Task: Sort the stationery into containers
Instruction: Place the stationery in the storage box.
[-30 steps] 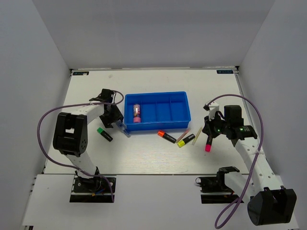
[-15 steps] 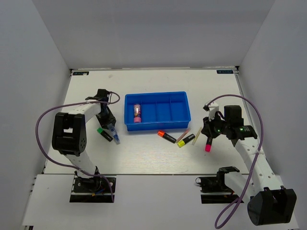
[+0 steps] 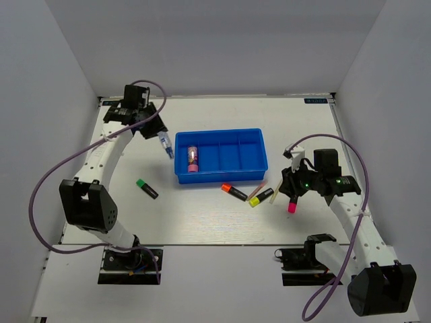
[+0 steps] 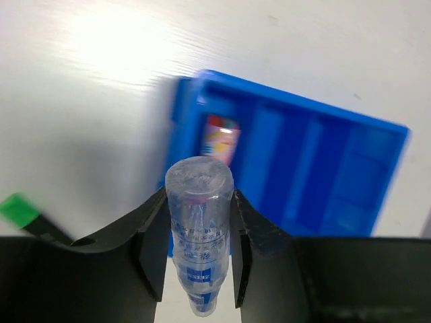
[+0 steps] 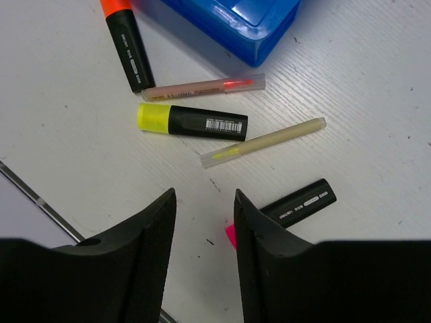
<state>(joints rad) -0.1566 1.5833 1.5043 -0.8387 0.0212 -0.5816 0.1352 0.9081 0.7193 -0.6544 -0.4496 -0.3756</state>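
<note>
Now the clear-blue plastic tube [image 4: 199, 182] is clamped in the left tool [image 4: 199, 208], hanging just outside the left wall of the shallow bright-blue plastic tray [image 3: 222, 178], over bare white surface [image 3: 202, 215]. The right tool [image 5: 203, 198] stands released above the pink-ended black marker [image 5: 300, 202].

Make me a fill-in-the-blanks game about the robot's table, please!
The left gripper holds a clear-blue tube; the right gripper holds ____.
The blue tray has ____ compartments.
Only ____ item, a pink tube, lies in it.
The marker left of the tray has a ____ end.
Missing words: nothing, four, one, green.
</note>
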